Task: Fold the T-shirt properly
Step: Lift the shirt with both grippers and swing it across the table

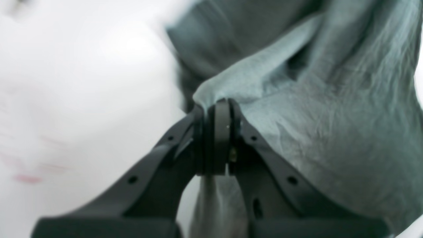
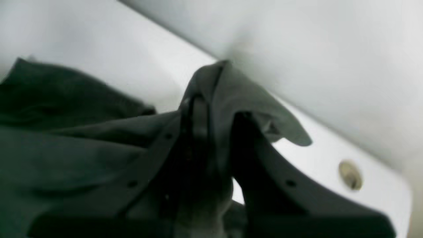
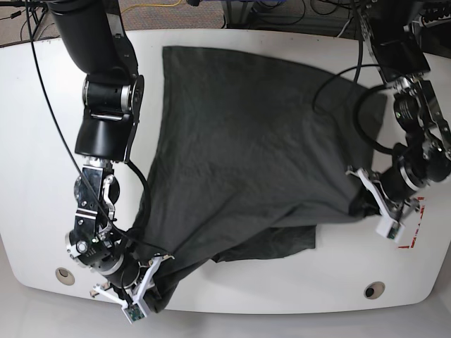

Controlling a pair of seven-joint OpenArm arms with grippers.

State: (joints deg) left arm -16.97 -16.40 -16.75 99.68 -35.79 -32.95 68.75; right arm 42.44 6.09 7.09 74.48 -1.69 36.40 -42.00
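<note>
The dark charcoal T-shirt point(image 3: 239, 141) lies spread over the white table point(image 3: 42, 127), with its near edge bunched and partly folded under. On the right of the base view, my left gripper point(image 3: 358, 203) is shut on the shirt's right edge. The left wrist view shows its pads point(image 1: 222, 132) pressed together with a ridge of grey cloth point(image 1: 330, 115) pinched between them. My right gripper point(image 3: 150, 277) is at the near-left corner, close to the table's front edge. It is shut on a lifted fold of the shirt point(image 2: 231, 92), and cloth point(image 2: 82, 148) drapes over its fingers.
Two round holes point(image 3: 65, 276) point(image 3: 374, 290) sit in the table near its front edge; one hole point(image 2: 350, 175) also shows in the right wrist view. Red tape marks point(image 3: 417, 232) lie by the left gripper. Black cables point(image 3: 338, 84) loop over the shirt's far right.
</note>
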